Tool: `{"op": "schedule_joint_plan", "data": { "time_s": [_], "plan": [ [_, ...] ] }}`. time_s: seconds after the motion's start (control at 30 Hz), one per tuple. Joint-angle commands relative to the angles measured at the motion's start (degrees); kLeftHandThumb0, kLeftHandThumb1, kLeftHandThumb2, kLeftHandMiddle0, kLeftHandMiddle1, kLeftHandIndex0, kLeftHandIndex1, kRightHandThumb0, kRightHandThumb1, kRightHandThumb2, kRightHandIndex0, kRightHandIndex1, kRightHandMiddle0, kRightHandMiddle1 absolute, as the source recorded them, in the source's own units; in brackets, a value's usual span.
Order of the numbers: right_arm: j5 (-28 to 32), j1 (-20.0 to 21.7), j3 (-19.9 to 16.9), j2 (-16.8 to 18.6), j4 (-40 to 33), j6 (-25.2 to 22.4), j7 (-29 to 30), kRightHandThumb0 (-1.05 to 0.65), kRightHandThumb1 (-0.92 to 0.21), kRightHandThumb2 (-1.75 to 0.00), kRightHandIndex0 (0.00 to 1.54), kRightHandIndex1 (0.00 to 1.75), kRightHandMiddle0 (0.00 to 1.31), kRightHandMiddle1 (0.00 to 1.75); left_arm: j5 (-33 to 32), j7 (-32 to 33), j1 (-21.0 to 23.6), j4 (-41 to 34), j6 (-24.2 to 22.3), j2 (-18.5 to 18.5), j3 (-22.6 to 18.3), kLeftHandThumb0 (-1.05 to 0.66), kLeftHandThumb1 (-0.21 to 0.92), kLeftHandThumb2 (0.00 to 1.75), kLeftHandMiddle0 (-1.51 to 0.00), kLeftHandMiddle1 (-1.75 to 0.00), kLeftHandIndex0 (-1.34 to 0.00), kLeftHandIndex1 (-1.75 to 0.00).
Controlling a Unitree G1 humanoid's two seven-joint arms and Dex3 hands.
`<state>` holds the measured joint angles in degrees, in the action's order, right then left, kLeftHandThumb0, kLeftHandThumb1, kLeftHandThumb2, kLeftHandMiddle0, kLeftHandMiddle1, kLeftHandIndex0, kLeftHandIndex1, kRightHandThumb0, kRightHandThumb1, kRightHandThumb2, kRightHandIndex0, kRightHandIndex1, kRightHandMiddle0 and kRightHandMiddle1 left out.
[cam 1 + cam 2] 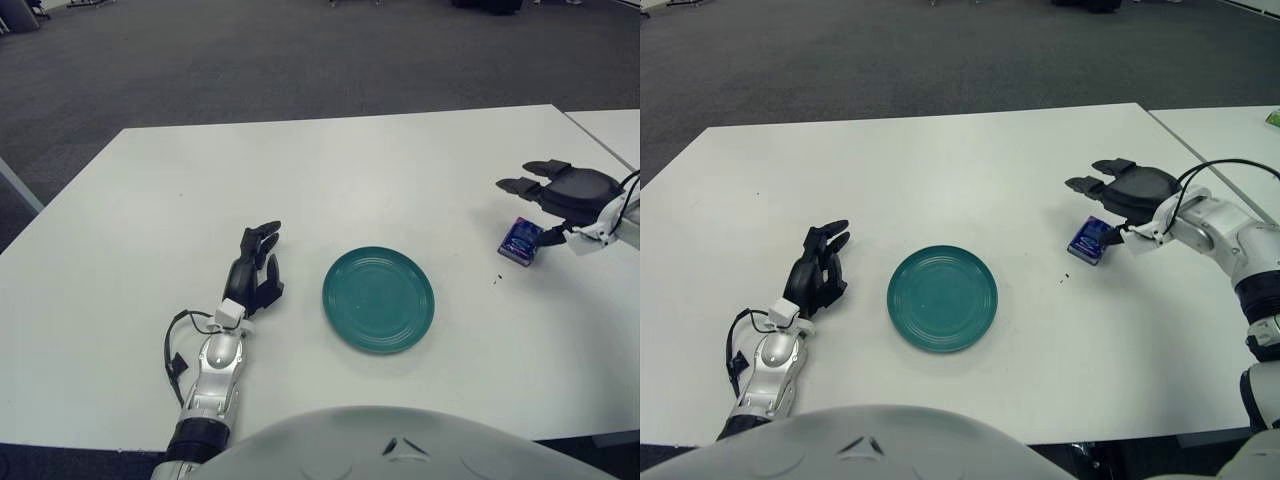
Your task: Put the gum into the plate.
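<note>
1. The right hand (pixel 1118 192) is hovering with its fingers (pixel 1087 184) spread apart, gripping nothing.
2. The gum (pixel 1090 240) is lying on the table (pixel 970 160) just below and beside that hand's thumb, well apart from the plate (pixel 942 297).
3. The left hand (pixel 255 272) is showing just left of the plate, fingers loosely extended, gripping nothing.
</note>
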<state>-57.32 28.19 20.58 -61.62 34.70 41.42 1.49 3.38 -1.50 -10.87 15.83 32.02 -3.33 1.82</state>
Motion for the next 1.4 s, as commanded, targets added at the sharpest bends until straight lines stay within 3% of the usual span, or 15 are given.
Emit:
{"op": "schedule_joint_plan", "data": {
  "time_s": [0.0, 0.23, 0.4, 0.63, 1.37],
  "plan": [
    [-4.2, 1.9, 2.5, -0.2, 1.2, 0.4, 5.2, -1.05, -0.92, -0.41, 0.00, 0.00, 0.01, 0.01, 0.3, -0.5, -1.3, 2.5, 1.2, -1.5, -0.7, -0.95, 0.92, 0.95, -0.22, -0.27, 0.00, -0.84],
    [-9.6, 3.9, 6.4, 0.0, 4.0, 0.2, 13.1, -1.05, -0.92, -0.41, 0.02, 0.01, 0.03, 0.02, 0.7, -0.9, -1.2, 2.8, 1.5, -2.7, -1.2, -0.94, 0.92, 0.95, -0.21, -0.22, 0.00, -0.78],
    [-13.3, 5.6, 9.3, 0.5, 6.9, -0.7, 19.5, -1.04, -0.92, -0.50, 0.05, 0.02, 0.03, 0.04, 0.7, -1.4, -1.4, 2.7, 0.7, -3.7, -1.3, -0.95, 0.92, 0.95, -0.20, -0.19, 0.00, -0.75],
    [-16.1, 7.0, 12.3, 1.1, 9.3, -1.8, 24.8, -1.02, -0.92, -0.55, 0.07, 0.01, 0.00, 0.13, 0.5, -1.7, -1.5, 2.8, 0.7, -4.4, -1.7, -0.95, 0.92, 0.95, -0.20, -0.16, 0.00, -0.73],
    [-16.3, 8.5, 18.9, 3.4, 16.7, -2.2, 30.6, -0.96, -0.92, -0.54, 0.10, 0.01, 0.00, 0.18, -1.5, -3.1, -2.4, 1.3, 0.4, -4.7, -2.5, -0.93, 0.92, 0.91, -0.22, -0.13, 0.00, -0.75]
  ]
}}
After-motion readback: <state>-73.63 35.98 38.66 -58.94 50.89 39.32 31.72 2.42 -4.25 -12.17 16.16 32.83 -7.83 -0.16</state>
